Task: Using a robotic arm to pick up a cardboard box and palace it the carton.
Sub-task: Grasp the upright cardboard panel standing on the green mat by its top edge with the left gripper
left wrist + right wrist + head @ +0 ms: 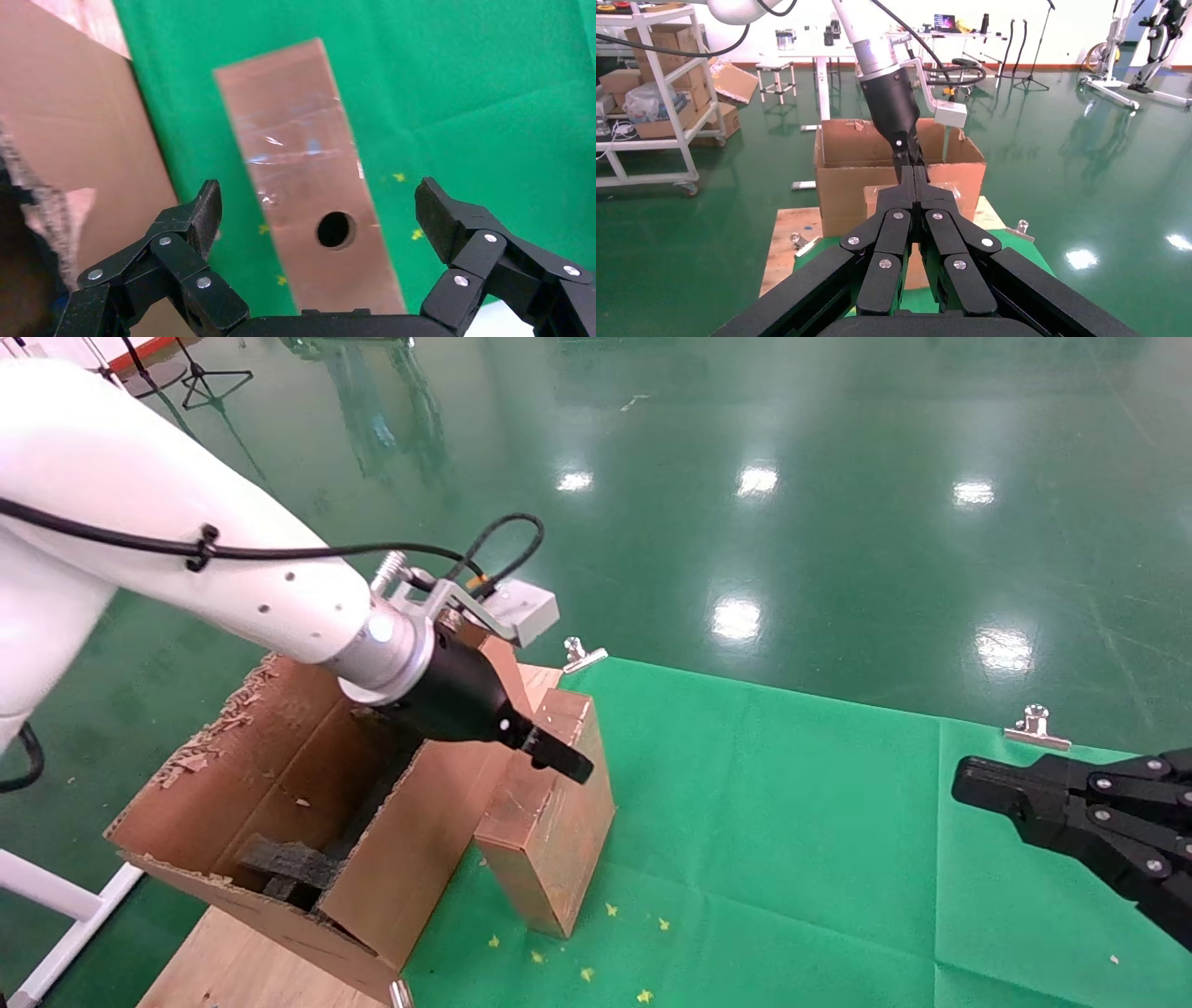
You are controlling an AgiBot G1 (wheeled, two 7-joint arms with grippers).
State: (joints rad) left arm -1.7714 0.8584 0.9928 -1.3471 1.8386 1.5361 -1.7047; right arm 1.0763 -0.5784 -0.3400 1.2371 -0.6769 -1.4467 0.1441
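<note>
The carton (307, 803) stands at the left edge of the tabletop (819, 859), flaps ragged and open, black foam (289, 868) in its bottom. Just beside it, on the green cloth, the cardboard box (549, 822) stands upright on its end, close against the carton's near wall; whether they touch I cannot tell. The left tool (316, 217) hangs directly over the box's top face with its jaws spread wide, one on each side of the narrow width and not yet touching. The right tool (914, 210) is parked well apart at the right, its fingers pressed together and holding nothing.

To grasp well, the left tool should probably drop straight down, keeping the box centred between the jaws, and close across the narrow faces. The taped faces look glossy and may slip, so a firm grip low enough on the sides seems wise. The lift must clear the carton's wall before moving over.
</note>
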